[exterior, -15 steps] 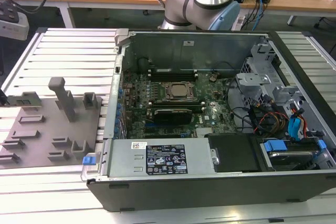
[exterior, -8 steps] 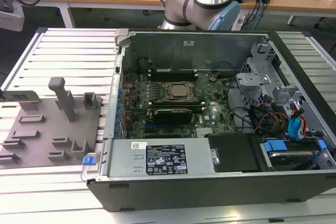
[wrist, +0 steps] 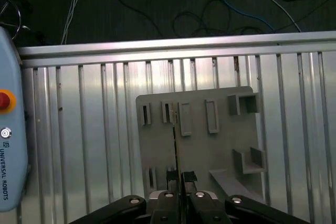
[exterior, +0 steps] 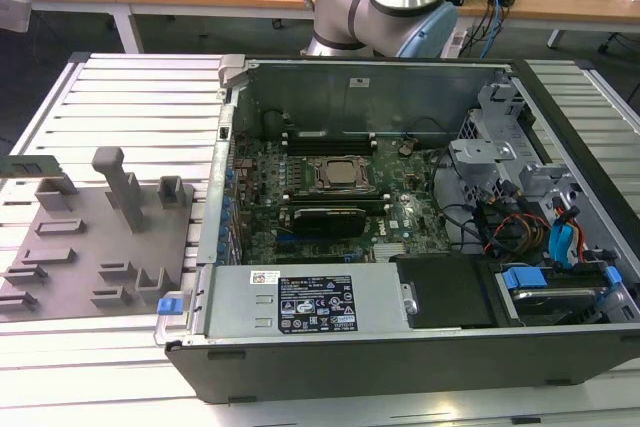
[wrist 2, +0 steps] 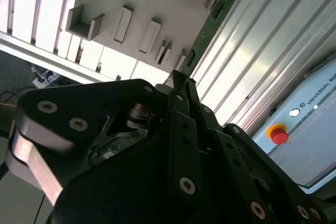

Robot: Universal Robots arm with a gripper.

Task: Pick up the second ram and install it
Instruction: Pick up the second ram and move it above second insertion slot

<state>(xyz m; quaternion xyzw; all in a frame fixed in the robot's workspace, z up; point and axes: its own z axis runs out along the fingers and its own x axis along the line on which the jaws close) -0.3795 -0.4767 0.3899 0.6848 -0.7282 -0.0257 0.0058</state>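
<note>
Gripper (wrist: pixel 179 178) clenched on ram (wrist 2: pixel 208 29), high over fixture (wrist: pixel 210 153)

Closest to the lens in both wrist views: black linkages and two fingers drawn together, with the thin green ram pinched between them. Judged as a true grasp rather than a near miss, with no gap on either side of the ram in the first wrist view. Seen there edge-on, as a thin dark line running up the picture from the fingertips. Seen in the second wrist view on its green face, long and narrow, with small dark parts along it.

Key relation: long axis crosswise to the fingers, lying level above the fixture and the slatted table (wrist: pixel 79 129). Held near the middle as far as can be told, both ends free. Well apart from the fixture, judging by the small look of its slots and blocks past the ram. No contact visible.

In the exterior view: fixture on the exterior view's left, open case (exterior: pixel 400 367) just beside it on the exterior view's right, motherboard (exterior: pixel 405 219) and silver processor (exterior: pixel 338 173) inside. Ram not yet in the case, going by the wrist views.

Writing: a printed label (exterior: pixel 315 304) on the gray box at the case's front, and lettering along the pendant (wrist: pixel 9 145) below its red button (wrist: pixel 4 100). Left unread here
</note>
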